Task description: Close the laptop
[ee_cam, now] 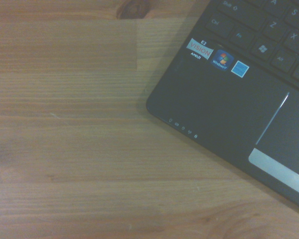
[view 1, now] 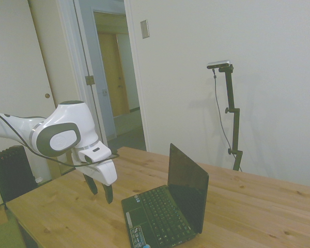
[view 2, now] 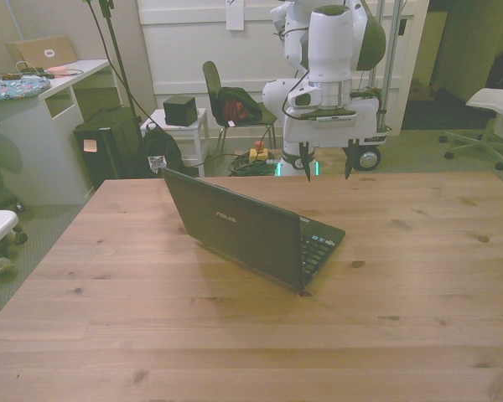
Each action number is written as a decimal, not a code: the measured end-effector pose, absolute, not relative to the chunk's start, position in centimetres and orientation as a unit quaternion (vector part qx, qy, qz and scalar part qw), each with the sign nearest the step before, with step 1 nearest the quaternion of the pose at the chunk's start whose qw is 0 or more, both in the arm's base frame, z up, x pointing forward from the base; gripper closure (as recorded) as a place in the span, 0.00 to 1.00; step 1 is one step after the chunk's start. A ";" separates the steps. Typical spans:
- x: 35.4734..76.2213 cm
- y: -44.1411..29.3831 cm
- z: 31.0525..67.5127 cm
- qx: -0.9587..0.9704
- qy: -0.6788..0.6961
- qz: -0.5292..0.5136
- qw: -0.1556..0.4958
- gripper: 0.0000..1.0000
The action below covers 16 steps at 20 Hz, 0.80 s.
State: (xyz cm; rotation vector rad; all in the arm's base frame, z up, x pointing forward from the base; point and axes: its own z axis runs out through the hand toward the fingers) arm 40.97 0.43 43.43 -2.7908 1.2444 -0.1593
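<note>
Sitting open on the wooden table (view 2: pixel 419 276), black laptop (view 2: pixel 256 234), roughly mid-table, nearer the far edge than the near one in the front view. Lid (view 1: pixel 186 186) standing about upright, maybe tipped slightly back; keyboard deck (view 1: pixel 157 214) flat on the wood. Judged light, rigid, plastic-shelled, hinge probably a bit stiff; smooth lid likely slippery, base liable to skid on the wood if shoved hard. No grasp needed: best contact along the lid's top edge (view 1: pixel 188 157) or upper back face, pushing down toward the keys; screen face fragile, better avoided. Corner of the palm rest (ee_cam: pixel 209 109) with stickers and touchpad (ee_cam: pixel 289 134) showing in the wrist view, bare wood beside it.

Gripper (view 2: pixel 327 163) hovering above the table by the laptop's front corner, off the keyboard side, apart from the machine. Fingers (view 1: pixel 108 194) spread wide, pointing down, empty, touching nothing. Lid not yet moved; closing not started.
</note>
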 end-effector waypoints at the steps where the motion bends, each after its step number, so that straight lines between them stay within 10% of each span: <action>1: 41.0 0.4 43.4 -0.912 0.406 -0.052 0.040 0.00; 16: 44.7 -8.0 54.5 -0.862 0.482 -0.153 0.043 0.00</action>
